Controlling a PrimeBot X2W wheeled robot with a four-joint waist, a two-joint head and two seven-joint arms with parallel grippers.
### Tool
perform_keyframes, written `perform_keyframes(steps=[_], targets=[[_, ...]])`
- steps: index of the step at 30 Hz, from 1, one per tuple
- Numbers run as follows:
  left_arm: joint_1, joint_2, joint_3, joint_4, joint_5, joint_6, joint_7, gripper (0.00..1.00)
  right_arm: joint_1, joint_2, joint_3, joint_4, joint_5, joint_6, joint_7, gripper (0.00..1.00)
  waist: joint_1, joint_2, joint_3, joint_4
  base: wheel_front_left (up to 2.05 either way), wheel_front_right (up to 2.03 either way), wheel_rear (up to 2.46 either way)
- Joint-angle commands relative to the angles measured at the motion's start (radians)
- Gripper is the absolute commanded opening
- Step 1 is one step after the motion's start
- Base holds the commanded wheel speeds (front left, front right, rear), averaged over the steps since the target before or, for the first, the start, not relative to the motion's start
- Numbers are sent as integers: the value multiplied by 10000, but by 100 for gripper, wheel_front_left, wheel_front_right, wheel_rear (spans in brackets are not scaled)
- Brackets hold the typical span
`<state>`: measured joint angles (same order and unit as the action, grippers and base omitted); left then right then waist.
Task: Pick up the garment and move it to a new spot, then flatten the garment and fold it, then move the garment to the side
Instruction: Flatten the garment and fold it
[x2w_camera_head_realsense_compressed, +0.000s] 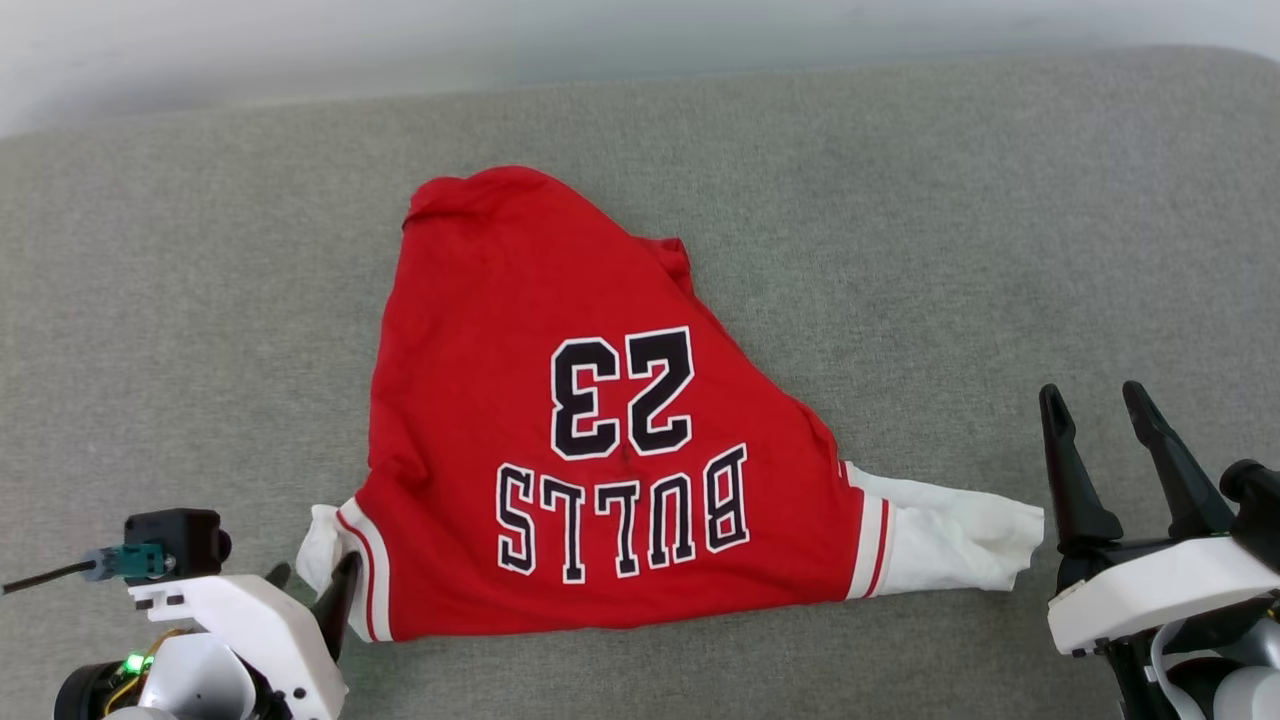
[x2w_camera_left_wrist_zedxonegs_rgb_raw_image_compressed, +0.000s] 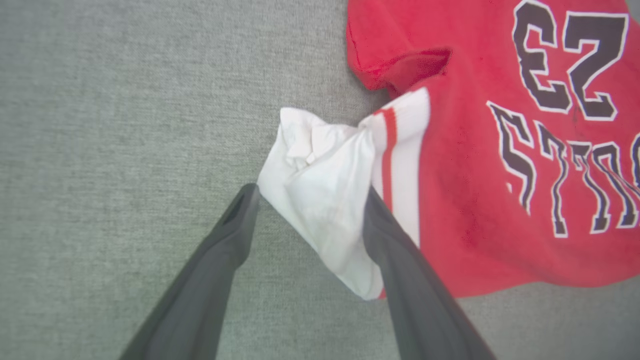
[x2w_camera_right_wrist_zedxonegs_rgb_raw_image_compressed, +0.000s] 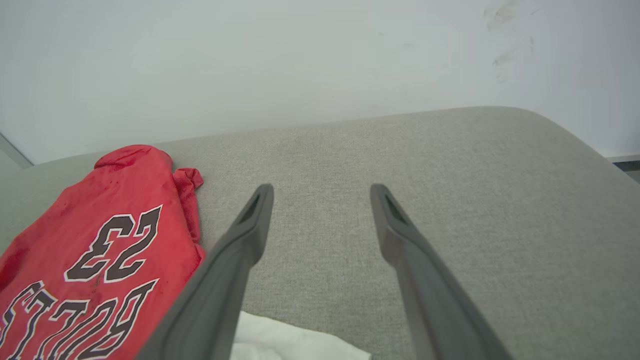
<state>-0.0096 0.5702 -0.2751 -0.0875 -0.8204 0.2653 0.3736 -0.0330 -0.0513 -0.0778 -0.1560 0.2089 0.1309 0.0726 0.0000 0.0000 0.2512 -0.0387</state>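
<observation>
— Where is the garment (x2w_camera_head_realsense_compressed: 470, 330)?

— On the grey upholstered surface (x2w_camera_head_realsense_compressed: 900, 180), about the middle of the head view, with the printed side up. The shoulder edge is nearest the robot and the body runs away from it.

— How does it look?

— It is a red jersey with a black, white-outlined number 23 (x2w_camera_head_realsense_compressed: 622, 393) and the word BULLS (x2w_camera_head_realsense_compressed: 625, 515) below it. Both read upside down from the head. It isn't flat. The outline is roughly a triangle, wide at the sleeves and narrowing to a bunched, rounded far end, with a small fold of red cloth sticking out on the far right side.

— And the sleeves?

— They are white, each joined to the red through red-and-white striped trim (x2w_camera_head_realsense_compressed: 868, 545). The right sleeve (x2w_camera_head_realsense_compressed: 960, 545) lies stretched out sideways, a little rumpled at its end. The left sleeve (x2w_camera_head_realsense_compressed: 318, 540) is crumpled into a small wad.

— What about the left gripper (x2w_camera_head_realsense_compressed: 313, 575)?

— Its fingers stand apart with that crumpled sleeve lying between them. One tip is at the sleeve's outer edge and the other lies along the striped trim. They don't pinch the cloth.

— The right gripper (x2w_camera_head_realsense_compressed: 1090, 392)?

— It is spread wide and holds nothing. It sits just beside the end of the right sleeve, pointing across bare upholstery toward a pale wall (x2w_camera_right_wrist_zedxonegs_rgb_raw_image_compressed: 250, 60).
</observation>
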Motion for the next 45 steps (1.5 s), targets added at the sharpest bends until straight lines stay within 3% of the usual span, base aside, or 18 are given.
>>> perform_keyframes(steps=[1, 2, 11, 19, 31, 37, 45], targets=[[-136, -63, 83, -53, 134, 56, -265, 100, -60, 18, -15, 20, -78, -5, 38, 100, 0, 0, -190, 77, 0, 0, 0], [-130, -193, 147, -186, 385, 51, -910, 100, -6, 17, -34, 64, -139, -5, 139, 100, 0, 0, -495, 162, 0, 0, 0], [-196, -717, 191, -558, 1390, 19, -3226, 100, 210, 17, -64, 193, -39, -3, 829, 100, 0, 0, -1138, 323, 0, 0, 0], [48, -1070, 100, -1091, 2134, 245, -4639, 100, 548, -121, -158, 443, 127, -3, 2088, 100, 0, 0, -1422, 445, 0, 0, 0], [287, -1188, -39, -2039, 2471, 559, -4954, 100, 1079, -953, -408, 1032, 794, -4, 5654, 100, 0, 0, -1231, 738, 0, 0, 0], [98, -1266, -67, -2016, 2378, 485, -5021, 100, 488, -1573, -199, 1184, 873, -5, 6232, 100, 0, 0, -759, 992, 0, 0, 0], [-226, -1369, -110, -1702, 2263, 266, -5198, 100, -318, -2289, 715, 2348, 1255, -4, 6910, 100, 0, 0, -81, 1234, 0, 0, 0]])
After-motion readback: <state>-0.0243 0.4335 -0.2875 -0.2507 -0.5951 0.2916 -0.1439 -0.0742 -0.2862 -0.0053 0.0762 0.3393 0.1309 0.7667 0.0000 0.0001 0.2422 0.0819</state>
